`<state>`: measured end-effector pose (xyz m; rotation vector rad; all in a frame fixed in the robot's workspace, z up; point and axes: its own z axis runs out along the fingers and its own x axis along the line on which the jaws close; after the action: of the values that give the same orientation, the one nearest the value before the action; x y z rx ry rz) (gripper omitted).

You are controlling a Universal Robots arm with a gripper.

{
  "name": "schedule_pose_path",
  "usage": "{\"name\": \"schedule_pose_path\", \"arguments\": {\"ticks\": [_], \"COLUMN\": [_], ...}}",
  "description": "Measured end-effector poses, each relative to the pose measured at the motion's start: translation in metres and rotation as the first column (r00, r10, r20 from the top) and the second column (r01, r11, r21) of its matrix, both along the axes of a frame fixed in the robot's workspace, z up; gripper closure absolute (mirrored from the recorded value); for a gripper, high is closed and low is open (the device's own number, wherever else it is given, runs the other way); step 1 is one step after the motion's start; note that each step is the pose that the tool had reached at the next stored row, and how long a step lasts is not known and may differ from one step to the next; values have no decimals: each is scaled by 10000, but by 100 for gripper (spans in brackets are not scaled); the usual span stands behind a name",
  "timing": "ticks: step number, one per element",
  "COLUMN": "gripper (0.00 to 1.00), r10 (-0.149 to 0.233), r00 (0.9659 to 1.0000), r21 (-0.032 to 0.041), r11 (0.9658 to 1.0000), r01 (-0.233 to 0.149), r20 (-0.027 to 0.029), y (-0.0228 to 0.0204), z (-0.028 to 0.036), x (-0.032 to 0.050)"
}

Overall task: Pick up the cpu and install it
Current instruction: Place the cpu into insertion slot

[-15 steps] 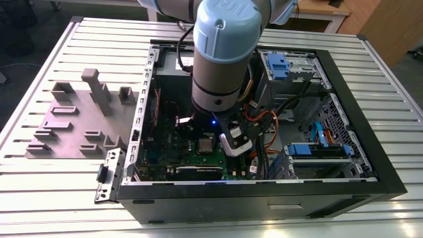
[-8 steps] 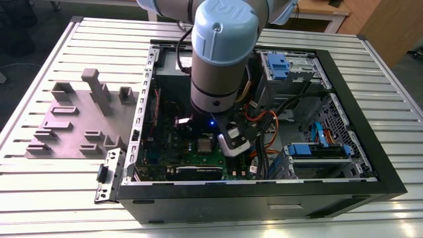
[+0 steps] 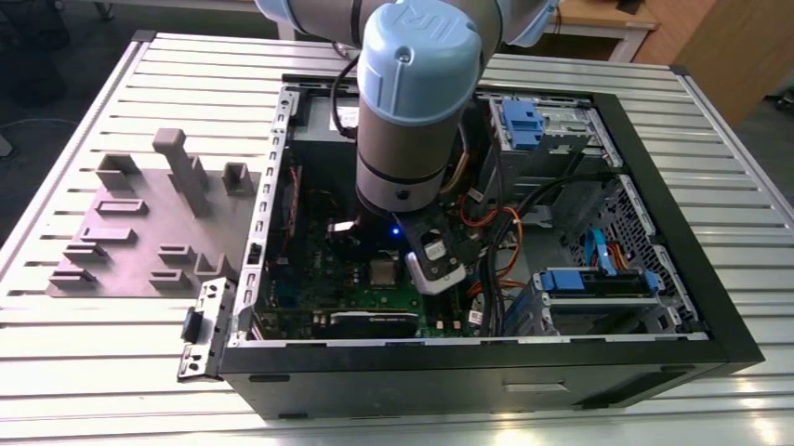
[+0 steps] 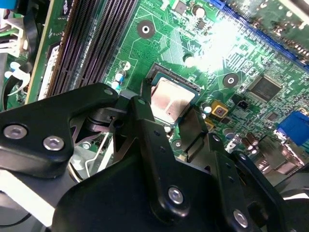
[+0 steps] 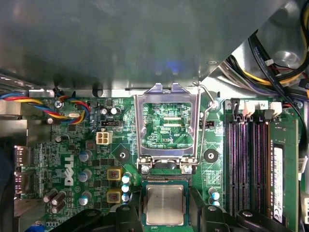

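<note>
The cpu (image 5: 165,204), a small silvery square chip, lies flat in the socket on the green motherboard (image 5: 77,159). It also shows in the second wrist view as the cpu (image 4: 171,101). My gripper (image 5: 165,217) is low over the board with one black finger (image 5: 129,216) on each of two opposite sides of the chip. The fingers (image 4: 145,113) are not closed on the chip's edges; the gripper is part open around it. In the exterior view the gripper (image 3: 429,265) reaches down into the open computer case (image 3: 670,186).
The silver socket frame (image 5: 166,125) is hinged up and open beside the socket, with its wire lever (image 5: 205,125) raised. Memory slots (image 5: 246,159) run along one side. Cables (image 3: 522,223) and blue drive bays (image 3: 596,279) crowd the case. A grey fixture plate (image 3: 137,223) lies on the exterior view's left.
</note>
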<state>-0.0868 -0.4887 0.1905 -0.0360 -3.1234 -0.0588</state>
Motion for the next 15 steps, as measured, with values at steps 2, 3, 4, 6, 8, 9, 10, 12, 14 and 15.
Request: {"name": "schedule_pose_path", "arguments": {"ticks": [2,3,4,6,8,9,10,12,14,15], "gripper": [53,53,53,53,53,53,53,53,53,53], "r10": [-43,-48,-49,-49,-48,-46,-44,-42,-43,-43], "r00": [10000,10000,10000,10000,10000,10000,10000,10000,10000,10000], "r21": [0,1,2,2,1,1,1,1,-2,-2], "r11": [10000,10000,10000,10000,10000,10000,10000,10000,10000,10000], "r01": [43,48,49,49,48,46,44,42,43,43], "r20": [0,0,1,1,1,1,1,0,-1,-1], "y": [0,0,0,-1,-2,-2,-2,-3,-4,-3], "z": [-1,-2,-2,-2,-1,-1,-1,-3,-6,-8], "x": [0,3,7,12,12,12,12,13,14,14]}}
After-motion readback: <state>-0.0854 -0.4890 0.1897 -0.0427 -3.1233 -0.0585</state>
